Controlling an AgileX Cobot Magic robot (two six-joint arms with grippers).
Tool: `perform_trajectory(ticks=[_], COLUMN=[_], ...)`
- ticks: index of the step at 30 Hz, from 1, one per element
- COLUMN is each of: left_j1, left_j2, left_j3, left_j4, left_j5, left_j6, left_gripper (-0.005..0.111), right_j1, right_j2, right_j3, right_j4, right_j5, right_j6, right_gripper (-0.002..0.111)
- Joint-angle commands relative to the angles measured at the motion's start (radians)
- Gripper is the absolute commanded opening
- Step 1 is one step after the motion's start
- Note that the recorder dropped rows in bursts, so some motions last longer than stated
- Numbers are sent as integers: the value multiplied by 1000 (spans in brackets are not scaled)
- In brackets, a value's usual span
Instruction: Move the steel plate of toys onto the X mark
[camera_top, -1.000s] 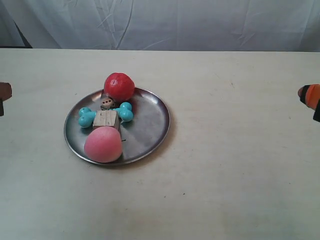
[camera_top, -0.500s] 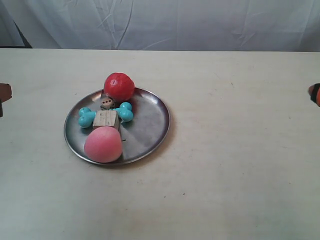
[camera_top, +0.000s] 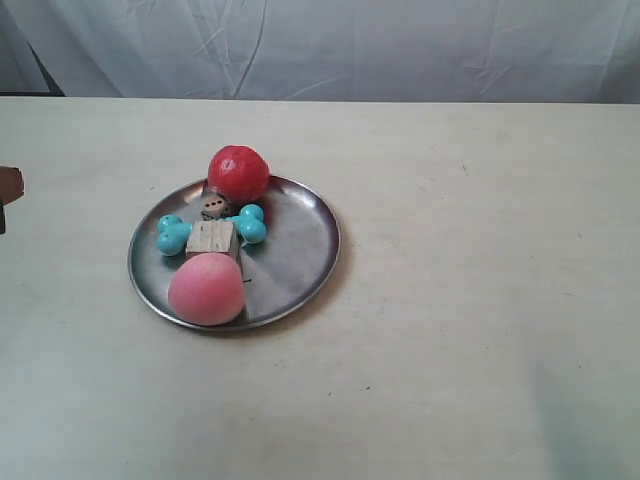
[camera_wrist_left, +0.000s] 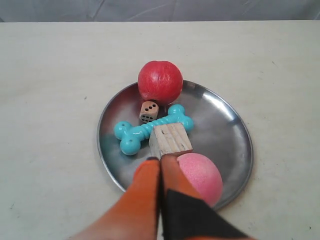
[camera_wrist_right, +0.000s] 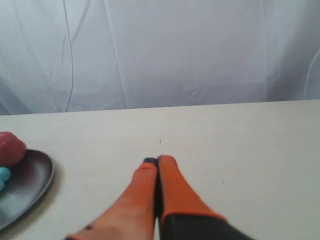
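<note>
At the exterior view's left edge a small brown piece is cut off by the frame and cannot be identified. The steel plate is set on the cream, matte table, left of the middle. It is round, shallow and shiny, with a raised rim. On it, a glossy turquoise bone is overlapped by a rough-cut wooden block. A small brown die is seen just behind the block. A smooth red ball is placed at the far rim, and a larger pink ball with a matte skin at the near rim. A creased white cloth is hung behind the table.

The left fingers, orange and tapered, are pressed together with nothing between them, and the plate is seen beyond their tips. The right fingers are likewise closed on nothing, above bare table, with the plate well off to one side.
</note>
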Motion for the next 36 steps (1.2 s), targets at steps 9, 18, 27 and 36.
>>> perform_trajectory(ticks=[9,18,27,36], left_j1=[-2,-2,-2,-2], left_j2=[-5,-5,-5,-288], left_j3=[4,4,4,195], left_j4=[-1,-1,17,238], left_j5=[0,0,-18,-127], left_j6=[1,1,1,-204], left_gripper=[0,0,0,0], right_j1=[-9,-9,-9,-9], right_j2=[-21,-21,-21,-21], right_j3=[150,150,150,150], right_j4=[50,50,50,50], right_j5=[7,7,9,9], right_j6=[-8,-6,-6,-6], right_gripper=[0,0,0,0])
